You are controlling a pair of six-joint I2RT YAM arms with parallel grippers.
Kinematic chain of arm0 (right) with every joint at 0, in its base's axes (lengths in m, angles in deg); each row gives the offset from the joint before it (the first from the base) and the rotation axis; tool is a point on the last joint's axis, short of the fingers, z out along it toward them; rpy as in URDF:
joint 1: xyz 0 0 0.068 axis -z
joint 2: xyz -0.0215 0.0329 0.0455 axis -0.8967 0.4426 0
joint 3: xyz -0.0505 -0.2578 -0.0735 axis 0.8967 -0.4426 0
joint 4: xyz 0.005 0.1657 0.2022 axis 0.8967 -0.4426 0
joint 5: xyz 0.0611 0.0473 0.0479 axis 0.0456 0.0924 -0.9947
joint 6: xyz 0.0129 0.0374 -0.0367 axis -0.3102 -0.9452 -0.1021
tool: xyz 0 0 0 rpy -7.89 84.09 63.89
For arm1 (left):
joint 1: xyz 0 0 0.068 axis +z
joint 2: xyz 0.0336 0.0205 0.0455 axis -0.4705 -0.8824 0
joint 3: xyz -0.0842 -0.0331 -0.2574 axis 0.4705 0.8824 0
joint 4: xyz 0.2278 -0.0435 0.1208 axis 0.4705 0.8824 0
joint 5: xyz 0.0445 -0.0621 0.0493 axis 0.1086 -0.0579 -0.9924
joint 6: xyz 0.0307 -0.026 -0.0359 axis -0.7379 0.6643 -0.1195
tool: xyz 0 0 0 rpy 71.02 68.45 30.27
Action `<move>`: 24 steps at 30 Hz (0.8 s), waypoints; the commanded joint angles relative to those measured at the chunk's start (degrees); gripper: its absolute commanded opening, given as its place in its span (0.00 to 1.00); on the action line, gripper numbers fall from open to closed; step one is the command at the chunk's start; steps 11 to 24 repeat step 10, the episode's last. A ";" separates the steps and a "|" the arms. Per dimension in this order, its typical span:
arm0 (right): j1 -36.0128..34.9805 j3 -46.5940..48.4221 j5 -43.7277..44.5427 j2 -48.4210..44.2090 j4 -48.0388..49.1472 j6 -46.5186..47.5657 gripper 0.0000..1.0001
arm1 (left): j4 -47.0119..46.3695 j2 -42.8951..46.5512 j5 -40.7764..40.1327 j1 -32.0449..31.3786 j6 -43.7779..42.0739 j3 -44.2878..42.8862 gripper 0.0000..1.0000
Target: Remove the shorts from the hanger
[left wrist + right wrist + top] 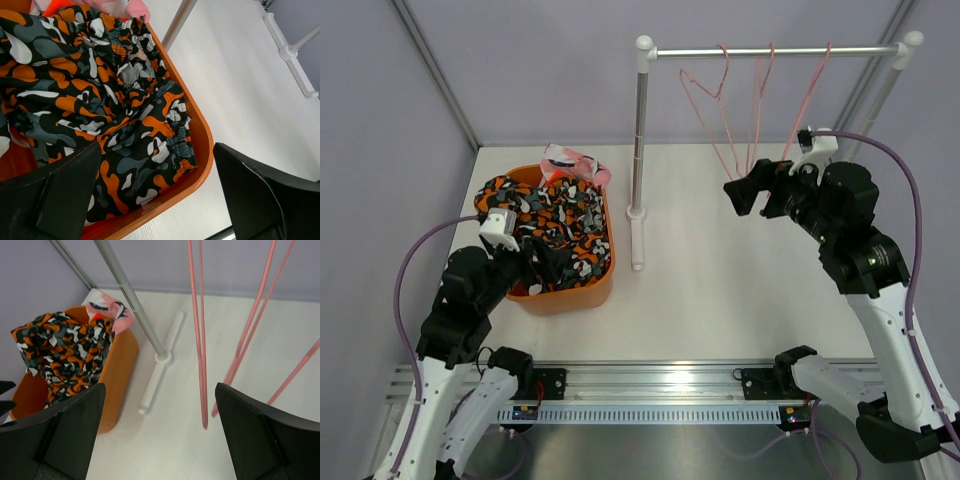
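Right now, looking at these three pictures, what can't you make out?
1. Whatever lies under the patterned shorts in the orange bin: every view, covered by that fabric.
2. Most of the pink shorts: top view, tucked behind the patterned pair; left wrist view, cut by the top edge.
3. The hooks of the pink hangers: right wrist view, cut by the top edge.
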 commanded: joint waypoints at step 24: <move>0.08 -19.88 0.69 -19.04 4.85 -2.85 0.99 | -0.73 5.70 -0.94 -0.44 -1.09 4.87 0.99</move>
